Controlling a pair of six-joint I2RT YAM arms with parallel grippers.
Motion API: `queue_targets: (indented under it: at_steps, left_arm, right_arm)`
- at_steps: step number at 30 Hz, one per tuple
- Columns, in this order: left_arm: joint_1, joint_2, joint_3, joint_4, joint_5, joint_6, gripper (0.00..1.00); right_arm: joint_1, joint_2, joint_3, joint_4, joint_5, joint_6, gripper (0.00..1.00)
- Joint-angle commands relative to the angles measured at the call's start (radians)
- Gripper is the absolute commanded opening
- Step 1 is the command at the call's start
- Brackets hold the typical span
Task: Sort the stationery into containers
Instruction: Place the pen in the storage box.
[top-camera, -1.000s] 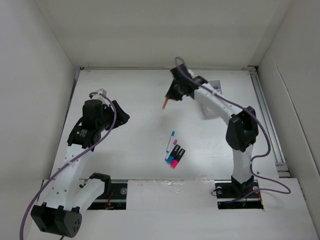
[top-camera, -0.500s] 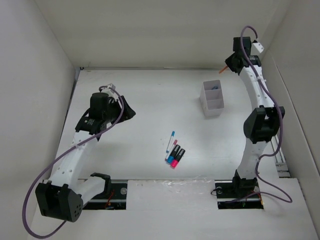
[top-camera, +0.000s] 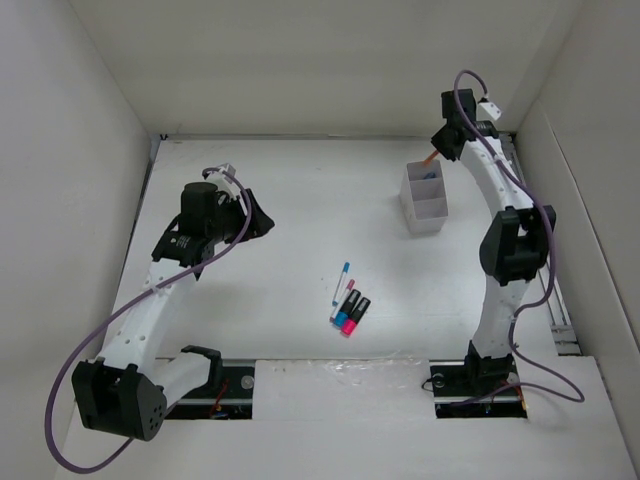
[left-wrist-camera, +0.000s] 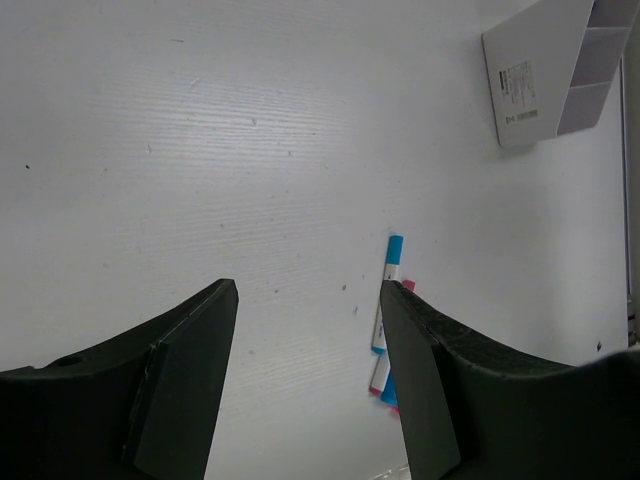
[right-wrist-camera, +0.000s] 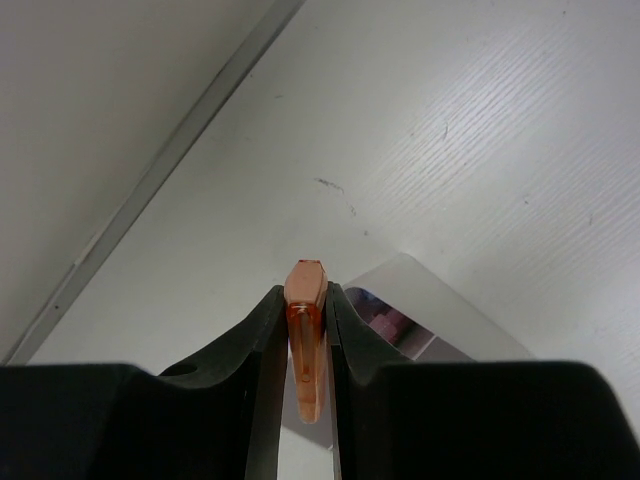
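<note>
My right gripper (top-camera: 437, 152) is shut on a stubby orange piece (right-wrist-camera: 305, 340) and hangs just above the far end of the white three-compartment container (top-camera: 425, 200). From the right wrist view, the container (right-wrist-camera: 440, 320) lies under the jaws, with pink and blue pieces in one compartment. Two thin pens, one blue-capped and one pink-capped (top-camera: 343, 280), and black markers (top-camera: 350, 314) with blue and pink ends lie mid-table. My left gripper (top-camera: 264, 222) hovers open over the left of the table, holding nothing. In its wrist view the pens lie beside the right finger (left-wrist-camera: 420, 380).
White walls close in the table at the back and on both sides. A metal rail (top-camera: 535, 235) runs along the right edge. The container (left-wrist-camera: 545, 70) stands far from the left gripper, at the back right.
The right arm carried the orange piece from mid-table up to the back right corner, then down and left to the container's far end. The left arm shifted slightly.
</note>
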Motion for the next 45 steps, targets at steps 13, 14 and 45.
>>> queue_targets:
  at_steps: [13,14,45]
  left_arm:
    - [-0.004,-0.028,0.006,0.013,0.019,0.022,0.56]
    - [-0.004,-0.028,0.006,0.013,0.019,0.022,0.56]
    - [-0.004,-0.067,0.006,-0.03,-0.033,0.022,0.56]
  right_arm:
    - [0.04,0.008,-0.033,0.036,0.039,0.083,0.06]
    - [0.04,0.008,-0.033,0.036,0.039,0.083,0.06]
    - [0.279,-0.377,-0.421,0.103,-0.141,0.009,0.06]
